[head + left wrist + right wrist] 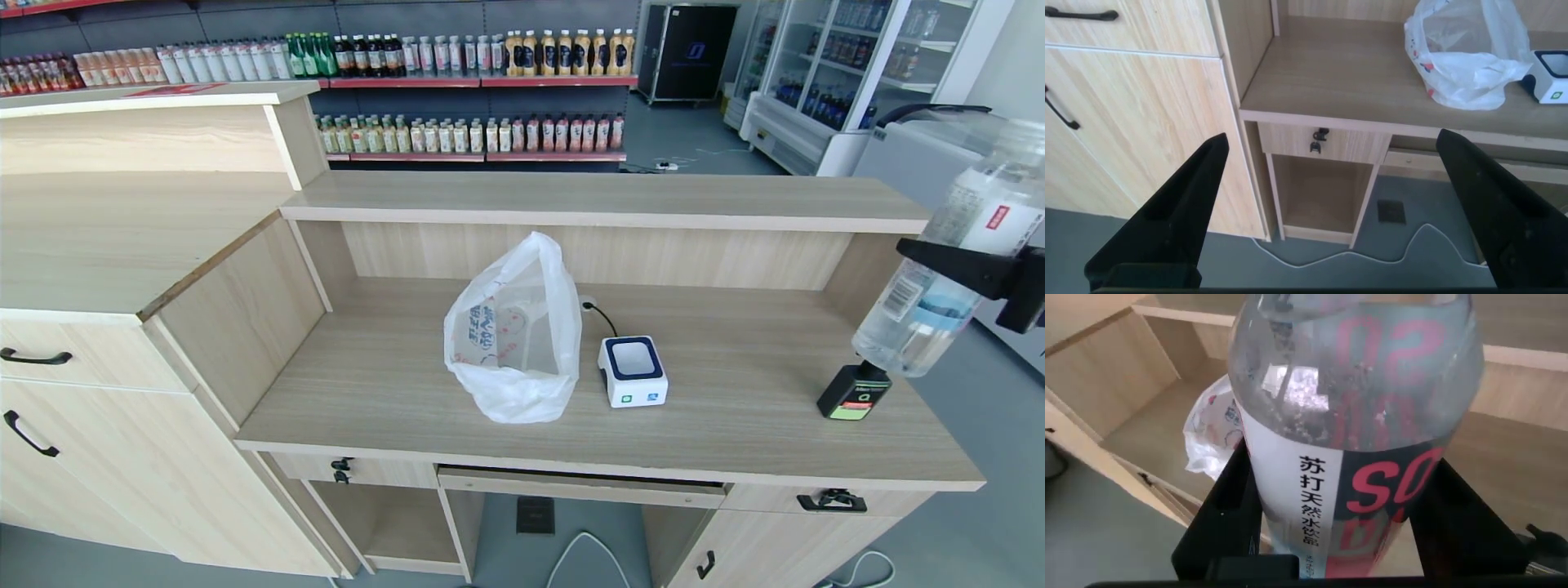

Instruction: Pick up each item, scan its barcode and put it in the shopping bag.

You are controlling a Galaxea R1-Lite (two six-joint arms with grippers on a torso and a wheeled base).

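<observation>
Pick-up step complete, scan step pending. The right claw (971, 273) pinches a clear bottle (955, 245) about its middle, one finger on each side of the labelled body, as the right wrist view confirms for the claw (1343, 531) and the bottle (1347, 416). The bottle is held tilted in the air above the right end of the desk (735, 425). A barcode (902, 298) shows on its label just below the near finger. Directly beneath the claw, a small black item with a green label (855, 392) stands on the desk, apart from the bottle.

The scanner (633, 369) lies to the claw's left and lower, with its window facing up. The shopping bag (514, 335) stands farther left, just beside the scanner, with its mouth open upward.

The left claw (1331, 220) is spread wide and holds nothing. It hangs high off the desk's front edge, with the bag (1466, 53) and scanner (1552, 77) ahead of it and lower.

Judged next move: carry the bottle left and down over the scanner window, turning the wrist so that the barcode faces the glass. The bag drop probably follows only after that. The bottle looks smooth and rounded, so it may twist in the pinch during the turn.
</observation>
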